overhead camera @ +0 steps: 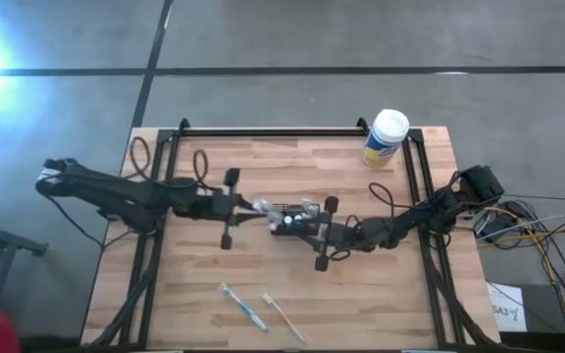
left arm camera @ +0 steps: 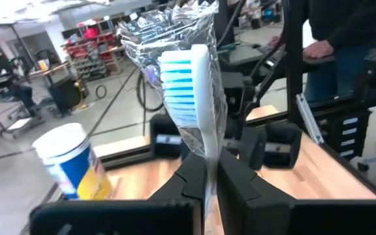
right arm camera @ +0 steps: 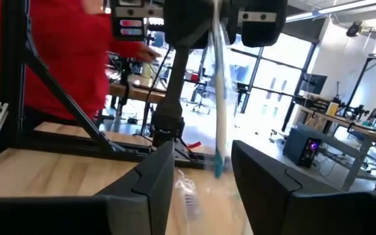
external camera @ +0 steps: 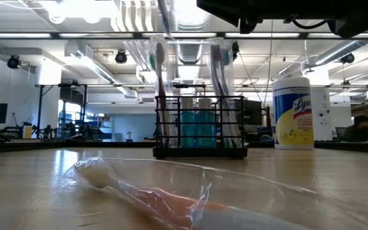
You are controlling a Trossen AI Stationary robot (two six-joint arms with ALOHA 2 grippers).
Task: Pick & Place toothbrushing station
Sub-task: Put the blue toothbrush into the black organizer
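Observation:
The black mesh caddy (external camera: 200, 131) stands at the table's middle (overhead camera: 287, 221), with upright toothbrushes and teal bottles in it. My left gripper (left arm camera: 211, 175) is beside the caddy's left side (overhead camera: 261, 206), shut on a clear-wrapped toothbrush (left arm camera: 185, 78) with blue and white bristles. The brush's teal handle end (right arm camera: 219, 166) hangs below the gripper. My right gripper (right arm camera: 207, 173) is open and empty, close to the caddy's right side (overhead camera: 312, 214). Whether it touches the caddy does not show. My left gripper pinches the wrapped toothbrush between its two fingers on the shaft just below the head (left arm camera: 209, 153), through the clear wrapper. The brush stands about upright, with the head above the fingers and the handle (right arm camera: 218, 111) hanging below them, clear of the table.
A white-capped, yellow-labelled wipes canister (overhead camera: 385, 137) stands at the far right. Two toothbrushes (overhead camera: 243, 306) (overhead camera: 282, 316) lie near the table's front edge, one wrapped and close to the low camera (external camera: 145, 191). A person in red (right arm camera: 64, 59) stands beyond the table.

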